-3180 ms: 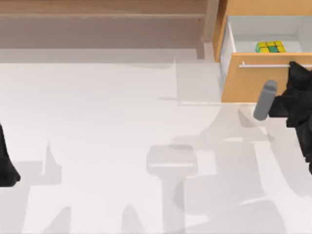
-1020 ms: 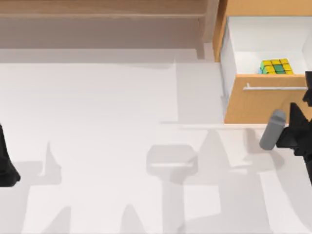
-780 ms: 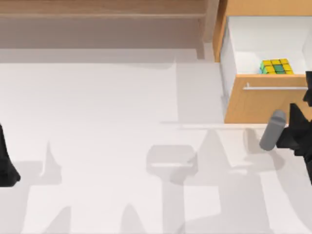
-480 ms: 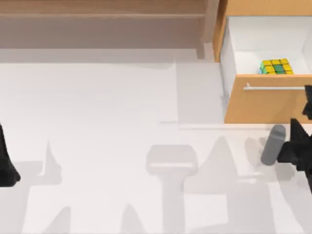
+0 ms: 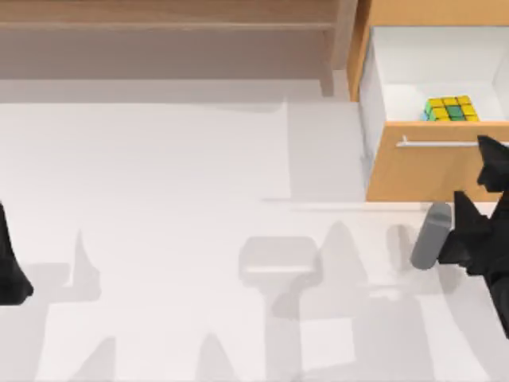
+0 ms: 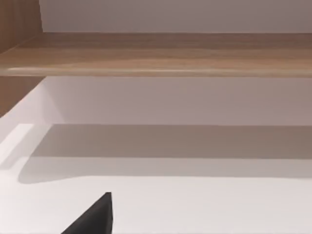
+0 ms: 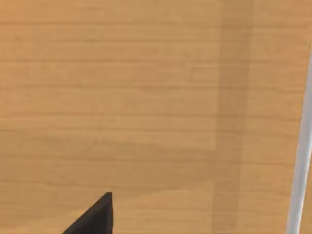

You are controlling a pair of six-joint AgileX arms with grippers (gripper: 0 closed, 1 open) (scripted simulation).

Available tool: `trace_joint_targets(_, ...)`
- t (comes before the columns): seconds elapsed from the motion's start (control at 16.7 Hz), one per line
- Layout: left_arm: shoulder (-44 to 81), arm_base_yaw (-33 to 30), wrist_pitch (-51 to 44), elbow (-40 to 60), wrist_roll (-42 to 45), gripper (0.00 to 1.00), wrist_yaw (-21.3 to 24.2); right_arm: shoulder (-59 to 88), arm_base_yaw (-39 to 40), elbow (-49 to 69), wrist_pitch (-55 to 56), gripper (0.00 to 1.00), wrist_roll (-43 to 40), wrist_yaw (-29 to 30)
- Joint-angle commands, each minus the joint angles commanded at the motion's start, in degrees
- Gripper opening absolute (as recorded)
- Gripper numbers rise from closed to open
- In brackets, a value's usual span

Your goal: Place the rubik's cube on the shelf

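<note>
Hovering right gripper [image 5: 477, 179] just off drawer [image 5: 433, 171] front, near handle [image 5: 445, 143] | fingers spread, empty | cube [image 5: 450, 108] in open drawer, ungrasped | shelf [image 5: 167, 24] bare, well apart | left arm [image 5: 9, 267] parked at left edge | left: grasp, carry, place

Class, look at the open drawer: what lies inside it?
Inside the drawer sits the rubik's cube, against the wooden front. Its lower part is hidden by the drawer front.

Right gripper [image 5: 479, 177] spread wide, far right; left arm parked far left
</note>
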Motion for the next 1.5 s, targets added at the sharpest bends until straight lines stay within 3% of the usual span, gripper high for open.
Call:
trace_joint_targets(0.3, 0.00, 0.00, 0.00, 0.00, 0.00, 1.00, 0.00, -6.06, 8.00, 8.87, -16.18, 1.00, 8.44, -5.63)
trace_joint_targets(0.6, 0.00, 0.00, 0.00, 0.00, 0.00, 1.00, 0.00, -9.05, 10.03, 25.38, -44.78, 1.00, 22.37, -10.37)
trace_joint_targets(1.5, 0.00, 0.00, 0.00, 0.00, 0.00, 1.00, 0.00, 6.98, -8.15, 97.29, -147.62, 1.00, 72.25, -18.19)
